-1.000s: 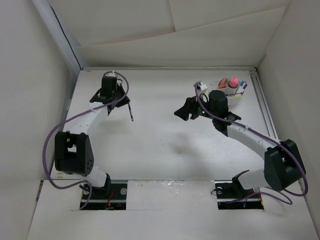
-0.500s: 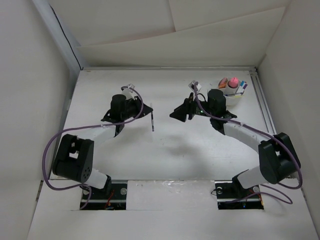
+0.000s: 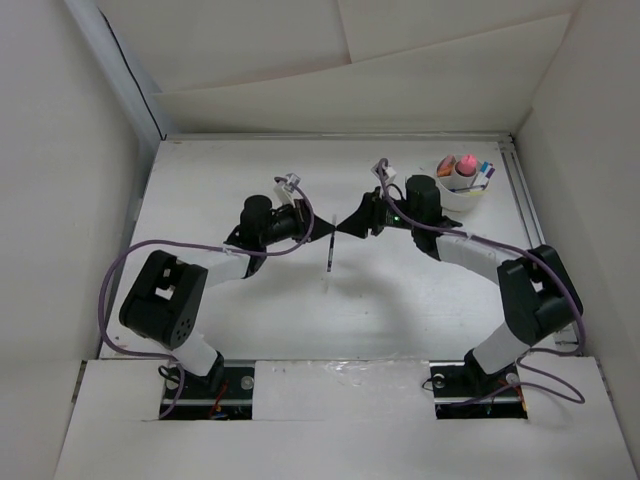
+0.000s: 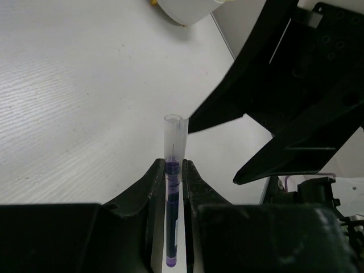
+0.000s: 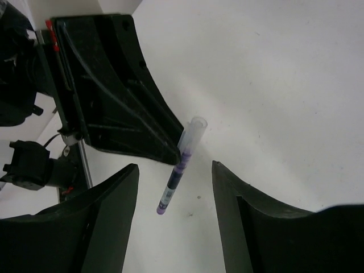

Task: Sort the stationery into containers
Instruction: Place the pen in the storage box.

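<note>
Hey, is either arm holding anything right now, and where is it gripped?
The left gripper pinches the pen just below its clear end; the right gripper is open, holding nothing.

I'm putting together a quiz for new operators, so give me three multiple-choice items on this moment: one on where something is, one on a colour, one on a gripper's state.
1. Where does the white cup stand?
A. Near the far right corner of the table
B. Between the two arm bases
C. At the near left edge

2. What colour is the ink inside the pen?
A. Red
B. Purple
C. Green

3. How is the right gripper?
A. Shut on the pen
B. Shut on nothing
C. Open, with a wide gap between its fingers

Answers:
1 A: the top view shows the cup by the far right edge.
2 B: the left wrist view shows purple inside the clear barrel.
3 C: the right wrist view shows its fingers spread apart, and it is the left gripper that clamps the pen.
</note>
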Controlling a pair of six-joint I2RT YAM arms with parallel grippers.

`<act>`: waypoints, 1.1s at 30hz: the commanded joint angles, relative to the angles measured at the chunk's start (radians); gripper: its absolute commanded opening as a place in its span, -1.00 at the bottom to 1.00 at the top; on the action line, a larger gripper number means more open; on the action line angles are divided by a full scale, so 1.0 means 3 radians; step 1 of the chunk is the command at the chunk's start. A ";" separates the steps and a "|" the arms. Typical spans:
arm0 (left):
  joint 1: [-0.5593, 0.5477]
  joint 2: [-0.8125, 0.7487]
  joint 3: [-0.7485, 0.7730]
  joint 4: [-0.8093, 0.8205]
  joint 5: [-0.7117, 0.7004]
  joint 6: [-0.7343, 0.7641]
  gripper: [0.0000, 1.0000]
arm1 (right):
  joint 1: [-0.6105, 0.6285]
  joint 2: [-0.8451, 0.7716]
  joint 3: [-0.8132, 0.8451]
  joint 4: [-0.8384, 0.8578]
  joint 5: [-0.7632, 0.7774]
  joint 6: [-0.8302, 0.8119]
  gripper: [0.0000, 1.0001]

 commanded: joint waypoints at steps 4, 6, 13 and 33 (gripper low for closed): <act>-0.0049 0.0064 -0.0037 0.0510 0.0345 -0.0080 -1.00 | -0.0030 0.0141 0.0248 0.0280 -0.0040 0.0023 0.22; -0.0090 0.0064 -0.0006 0.0510 0.0346 -0.0080 -1.00 | -0.0030 0.0182 0.0248 0.0320 -0.0040 0.0059 0.22; -0.0121 0.0003 -0.0006 0.0510 0.0407 -0.0080 -1.00 | -0.0030 0.0244 0.0279 0.0423 -0.0005 0.0166 -0.03; -0.0187 -0.0028 -0.0037 0.0587 0.0371 -0.0110 -0.44 | -0.0102 0.0167 0.0212 0.0587 0.0087 0.0300 -0.95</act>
